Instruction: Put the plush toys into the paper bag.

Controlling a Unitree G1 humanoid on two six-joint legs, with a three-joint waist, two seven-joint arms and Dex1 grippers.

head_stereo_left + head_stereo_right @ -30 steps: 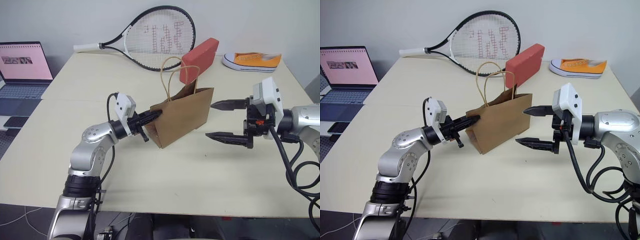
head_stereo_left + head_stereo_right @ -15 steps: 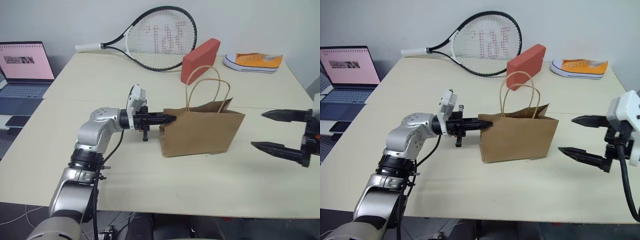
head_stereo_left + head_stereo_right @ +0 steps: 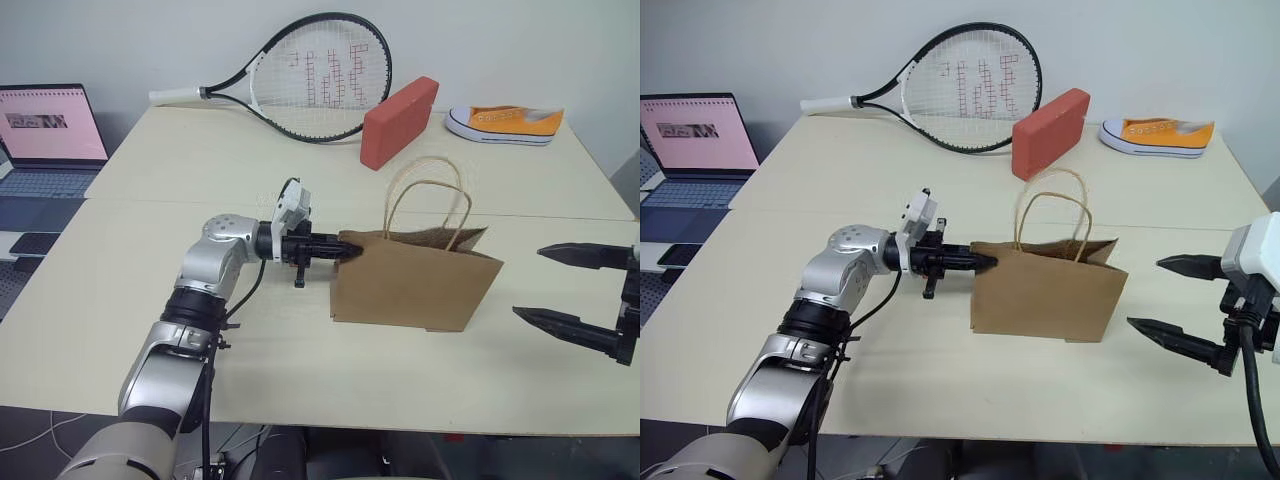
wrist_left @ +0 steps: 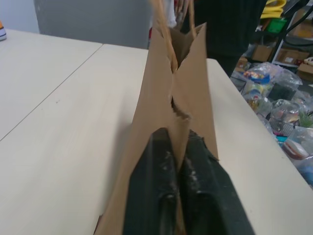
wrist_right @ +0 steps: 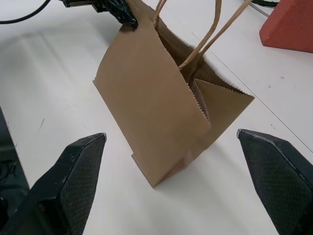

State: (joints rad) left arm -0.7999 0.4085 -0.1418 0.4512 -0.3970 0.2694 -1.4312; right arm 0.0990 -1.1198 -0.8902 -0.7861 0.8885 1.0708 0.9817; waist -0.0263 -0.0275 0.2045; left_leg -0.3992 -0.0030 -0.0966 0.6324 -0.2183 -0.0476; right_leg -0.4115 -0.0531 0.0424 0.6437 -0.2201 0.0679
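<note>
The right gripper (image 3: 1172, 297) is hanging spread wide at the table's (image 3: 120, 300) near right edge, apart from the paper bag (image 3: 415, 290), which is standing upright mid-table. The left gripper (image 3: 345, 250) is pinching the bag's side fold. A red block (image 3: 400, 122), racket (image 3: 300, 75) and sneaker (image 3: 505, 122) are lying beyond.

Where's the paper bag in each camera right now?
Head views: paper bag centre-right on the table, red block behind it.
Left wrist: bag's end fold pinched between the left gripper's fingers.
Right wrist: bag central, red block beyond.
</note>
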